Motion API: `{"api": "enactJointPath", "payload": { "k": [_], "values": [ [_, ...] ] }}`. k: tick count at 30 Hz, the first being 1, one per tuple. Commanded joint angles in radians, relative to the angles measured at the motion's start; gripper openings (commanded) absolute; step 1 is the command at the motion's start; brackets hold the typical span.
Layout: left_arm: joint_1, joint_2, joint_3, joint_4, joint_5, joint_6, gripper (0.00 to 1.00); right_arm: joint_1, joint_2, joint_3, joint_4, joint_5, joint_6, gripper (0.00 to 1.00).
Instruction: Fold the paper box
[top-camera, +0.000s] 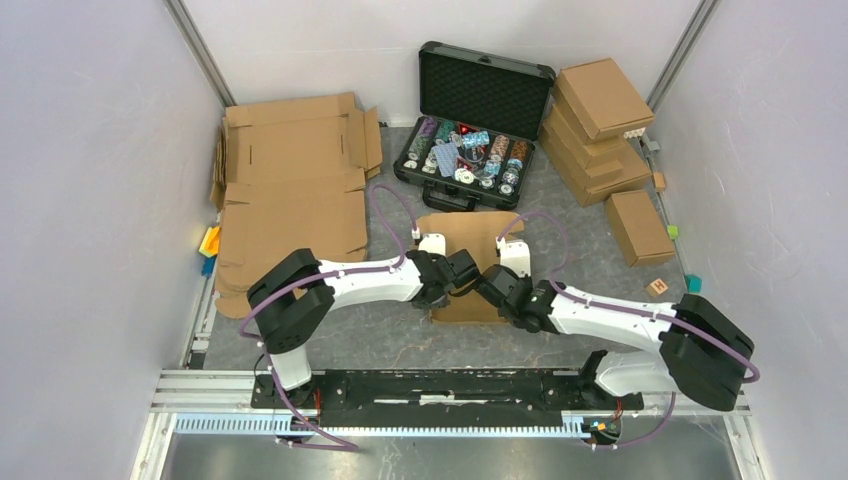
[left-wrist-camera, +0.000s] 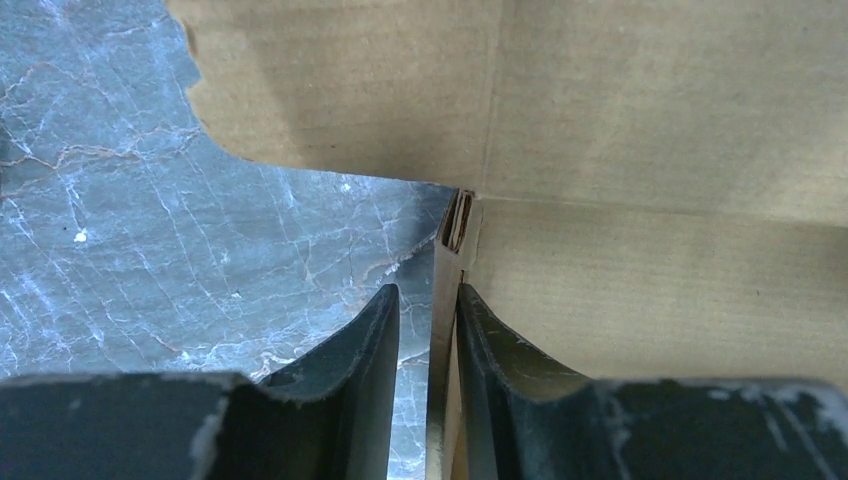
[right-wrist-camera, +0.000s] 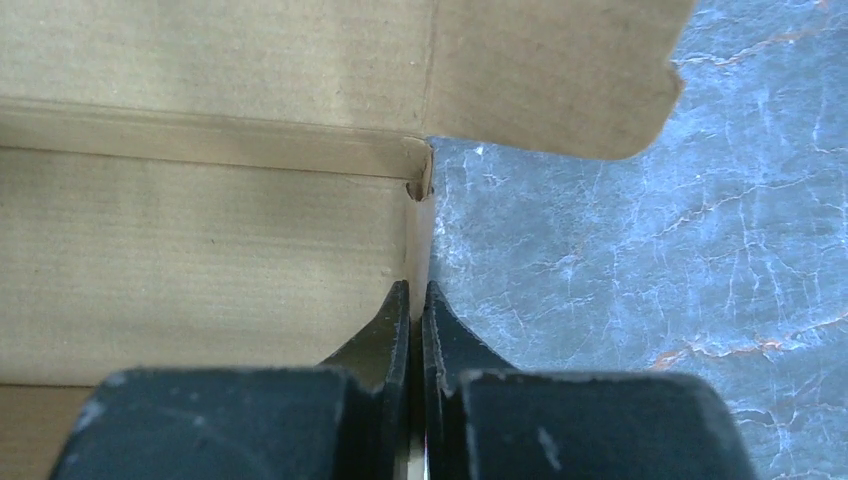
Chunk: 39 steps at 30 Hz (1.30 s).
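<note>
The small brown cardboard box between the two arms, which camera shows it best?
Top external: it shows the whole small brown corrugated cardboard box, though its middle is covered. Each wrist view shows only one corner of it close up.

On your top view, the left tool (top-camera: 466, 270) and right tool (top-camera: 488, 281) cover the near half of the paper box (top-camera: 470, 232); its side walls there cannot be checked. In both wrist views the box runs off the top edge. Black case (top-camera: 486, 92) contents: stacks of coloured poker chips.
</note>
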Motion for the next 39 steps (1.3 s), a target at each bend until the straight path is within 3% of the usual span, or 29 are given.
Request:
{"api": "enactJointPath", "payload": {
  "k": [1,6,11,14,18,22,29,39],
  "values": [
    [0.0,-0.023,0.003,-0.002,-0.049,-0.042,0.35,0.015,0.043,0.05,-0.145,0.115,0.057,0.04],
    [0.001,-0.039,0.011,-0.006,-0.051,-0.013,0.38,0.023,0.003,0.031,-0.092,0.105,0.036,0.13],
    [0.001,-0.04,0.059,-0.047,-0.035,0.028,0.48,0.023,-0.074,-0.002,-0.01,0.077,-0.021,0.43],
    [0.002,-0.071,0.035,-0.006,-0.006,0.046,0.52,0.023,-0.129,-0.027,0.053,0.049,-0.058,0.55],
    [0.001,-0.105,0.022,0.021,0.027,0.066,0.58,0.021,-0.165,-0.032,0.085,0.007,-0.092,0.61],
    [0.001,-0.135,0.019,0.026,0.026,0.086,0.65,0.021,-0.167,-0.025,0.095,-0.019,-0.1,0.62],
    [0.016,-0.098,0.012,0.012,0.009,0.089,0.61,0.02,-0.136,-0.032,0.062,0.008,-0.073,0.62],
    [0.015,0.007,-0.017,0.009,-0.014,0.073,0.39,0.02,-0.174,-0.134,0.11,-0.027,-0.059,0.6]
  ]
}}
